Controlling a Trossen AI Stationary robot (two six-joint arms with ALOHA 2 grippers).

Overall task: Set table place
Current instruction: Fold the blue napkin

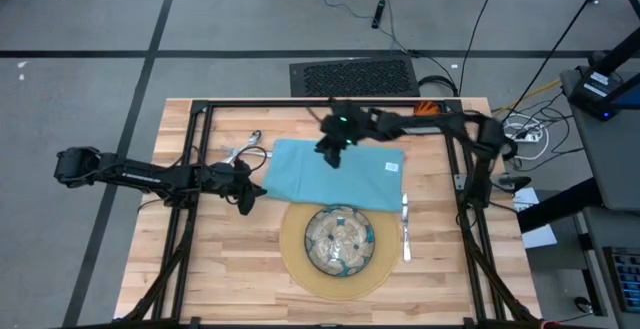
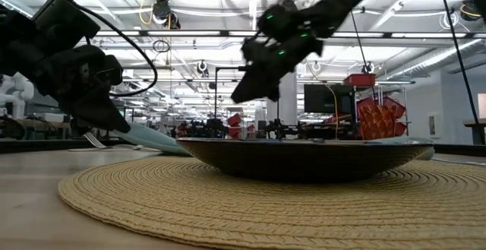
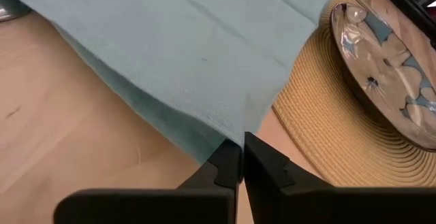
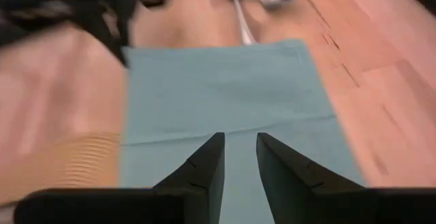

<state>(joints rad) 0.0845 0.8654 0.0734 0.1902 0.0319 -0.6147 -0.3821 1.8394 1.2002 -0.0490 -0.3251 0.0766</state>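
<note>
Your left gripper (image 1: 246, 195) sits low over the table (image 1: 190, 269), its fingers (image 3: 225, 166) pressed together on the near-left corner of the teal napkin (image 1: 335, 174), and the low view shows that corner lifted off the wood. Beyond it, at the napkin's far-left corner, lie a fork (image 1: 240, 155) and a spoon (image 1: 255, 138), close together. The napkin spreads flat across the middle of the table, its near edge overlapping the round tan mat (image 1: 300, 259). The patterned bowl (image 1: 340, 241) rests centred on that mat. Your right gripper (image 1: 328, 151) hangs above the napkin's far edge, fingers (image 4: 204, 169) slightly parted and holding nothing. Right of the bowl, a knife (image 1: 405, 231) lies beside the mat's edge.
</note>
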